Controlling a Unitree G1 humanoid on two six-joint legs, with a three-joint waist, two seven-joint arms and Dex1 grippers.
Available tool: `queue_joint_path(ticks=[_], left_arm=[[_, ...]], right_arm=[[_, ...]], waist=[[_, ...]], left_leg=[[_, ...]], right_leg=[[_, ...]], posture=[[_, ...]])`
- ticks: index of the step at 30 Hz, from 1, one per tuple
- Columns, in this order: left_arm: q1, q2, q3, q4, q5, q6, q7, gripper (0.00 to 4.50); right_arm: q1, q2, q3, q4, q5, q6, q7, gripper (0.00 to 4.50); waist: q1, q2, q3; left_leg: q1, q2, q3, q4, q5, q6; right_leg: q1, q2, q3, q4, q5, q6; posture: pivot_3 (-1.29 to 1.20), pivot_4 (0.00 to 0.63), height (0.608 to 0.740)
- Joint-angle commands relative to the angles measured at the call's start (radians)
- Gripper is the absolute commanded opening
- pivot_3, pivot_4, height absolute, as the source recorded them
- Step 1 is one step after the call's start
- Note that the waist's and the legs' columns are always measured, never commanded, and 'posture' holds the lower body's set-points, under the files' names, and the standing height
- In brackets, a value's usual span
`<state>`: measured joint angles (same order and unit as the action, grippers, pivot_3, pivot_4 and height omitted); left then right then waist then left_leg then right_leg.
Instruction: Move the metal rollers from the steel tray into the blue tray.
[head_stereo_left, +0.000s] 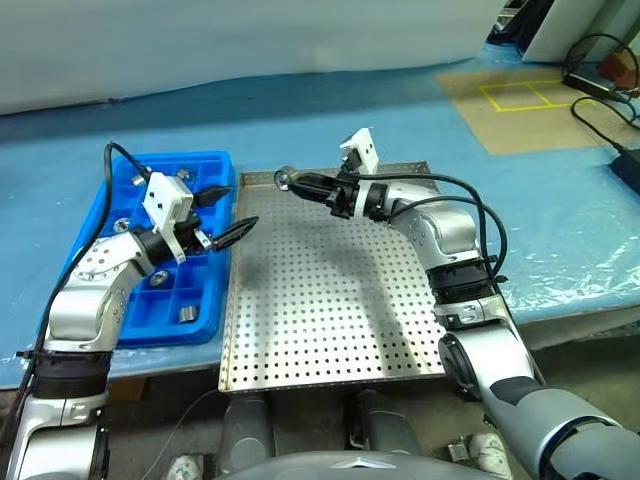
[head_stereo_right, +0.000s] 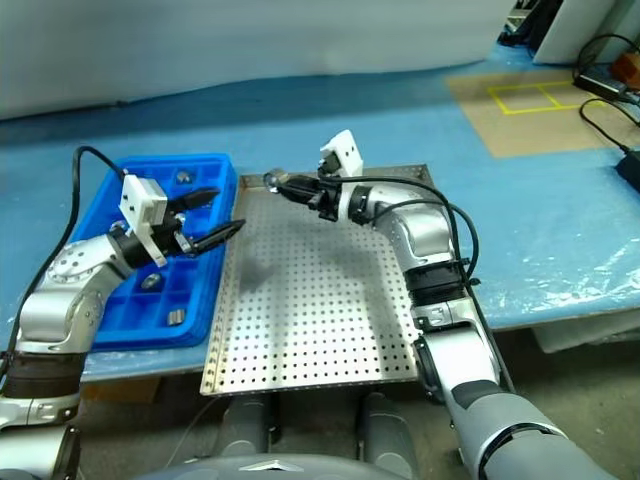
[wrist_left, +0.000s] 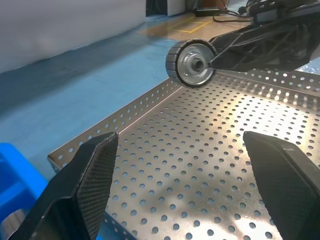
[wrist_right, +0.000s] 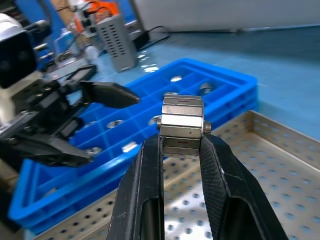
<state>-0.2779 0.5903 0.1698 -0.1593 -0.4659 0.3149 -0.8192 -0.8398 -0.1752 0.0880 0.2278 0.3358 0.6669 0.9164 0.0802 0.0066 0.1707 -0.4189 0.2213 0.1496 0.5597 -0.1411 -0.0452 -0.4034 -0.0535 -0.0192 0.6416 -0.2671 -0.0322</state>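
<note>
A wide blue-covered table (head_stereo_left: 330, 120) is seen stretching across the scene, and on it the steel tray (head_stereo_left: 330, 300) is laid out, its perforated floor bare from rim to rim. Just beside it, on the robot's left and touching its edge or nearly so, the blue tray (head_stereo_left: 205, 165) is set, with several of its square compartments already occupied by metal rollers (head_stereo_left: 186, 314), a few near the far end and a few near the near end. On the table's far right part a brown patch with a yellow taped square (head_stereo_left: 515, 95) and some black cables (head_stereo_left: 600, 75) can be made out.

Now to the arms. The right gripper (wrist_right: 182, 137) is held level above the far left corner of the steel tray, pointed toward the blue tray, and a single roller (wrist_right: 183, 125) is clamped between its two black fingers, lifted clear of the tray floor. In the left wrist view that same roller is caught end-on, its centre hole plainly visible. The left gripper (head_stereo_left: 222, 213) is held over the seam between the two trays, its fingers spread wide apart with nothing between them, and it is aimed across at the right gripper, the two kept a short way apart.
</note>
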Motion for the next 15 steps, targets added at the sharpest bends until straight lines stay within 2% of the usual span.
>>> queue_joint_path(ticks=[1,9,15], left_arm=[[0.028,0.016,0.057,-0.083,-0.011,-0.003,0.041,4.27],[0.161,0.013,0.182,-0.207,-0.005,0.009,0.172,4.27],[0.35,-0.017,0.324,-0.386,-0.007,0.053,0.307,4.27]], right_arm=[[-0.042,0.008,0.028,0.014,0.011,-0.027,0.034,0.61],[-0.166,0.123,0.082,0.224,-0.03,-0.161,0.054,0.61],[-0.234,0.238,0.119,0.394,-0.066,-0.278,0.102,0.61]], waist=[[0.008,0.0,0.0],[0.021,0.0,0.0],[0.045,-0.001,0.0]], left_leg=[[0.0,0.0,0.0,0.0,0.0,0.0],[0.0,0.0,-0.001,-0.002,0.001,-0.001],[-0.002,0.001,-0.003,-0.005,0.001,-0.002]], right_leg=[[0.0,0.0,0.0,0.0,0.0,0.0],[-0.001,0.0,-0.001,0.0,-0.001,-0.001],[-0.002,0.0,-0.004,-0.001,-0.002,-0.003]], posture=[[0.12,0.15,0.74],[0.3,0.15,0.74],[0.47,0.15,0.74]])
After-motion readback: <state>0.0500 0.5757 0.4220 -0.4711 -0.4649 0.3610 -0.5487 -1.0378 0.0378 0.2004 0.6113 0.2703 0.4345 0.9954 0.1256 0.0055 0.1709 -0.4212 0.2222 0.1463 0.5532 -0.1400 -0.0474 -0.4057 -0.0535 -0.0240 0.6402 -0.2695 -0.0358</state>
